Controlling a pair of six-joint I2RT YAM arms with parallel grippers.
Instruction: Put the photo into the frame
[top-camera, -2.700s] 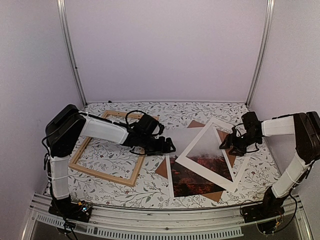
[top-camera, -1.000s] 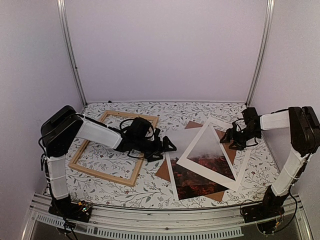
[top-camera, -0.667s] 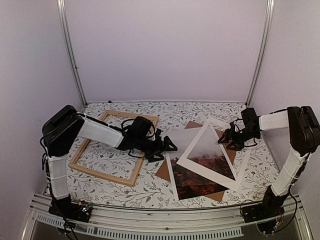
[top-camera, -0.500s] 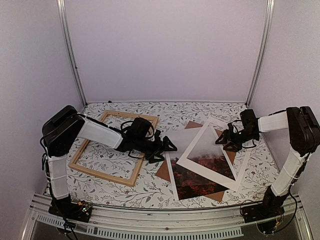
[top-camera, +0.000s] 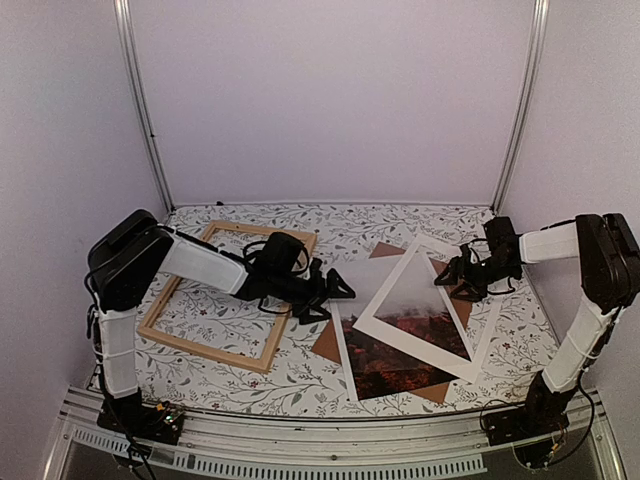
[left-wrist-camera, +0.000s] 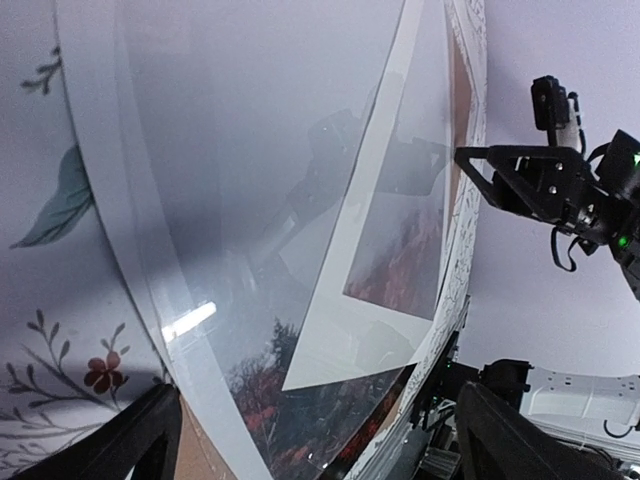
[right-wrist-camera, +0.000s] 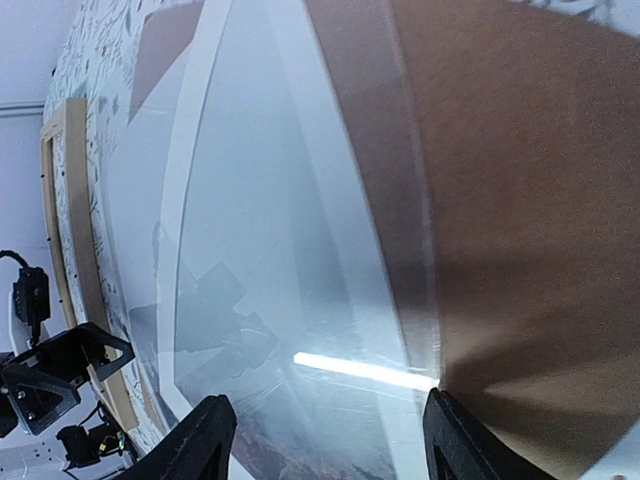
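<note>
While both arms reach inward over the floral table (top-camera: 420, 222), we log the frame (top-camera: 203, 350) lying flat toward 9 o'clock, with tablecloth showing inside it; the photo (top-camera: 375, 368) lies flat toward 5 o'clock of table centre, near the frame but not touching it, red foliage half nearest us, misty half toward 12 o'clock; a white mat (top-camera: 383, 287) sits on top of it, skewed, so part of the print shows through its opening; brown backing board (top-camera: 323, 346) lies under both, its corners poking out. The left arm crosses the frame's 3 o'clock side; the left gripper (top-camera: 335, 300) is at the photo's 10 o'clock corner, jaws spread wide, nothing between them; in the left wrist view its fingers (left-wrist-camera: 150, 432) flank the glossy print and its white border. The right gripper (top-camera: 447, 277) is at the mat's 2 o'clock edge, jaws apart, nothing clamped; in the right wrist view its fingers (right-wrist-camera: 205, 440) frame the mat and bare board. We cannot tell whether either gripper touches the stack.
</note>
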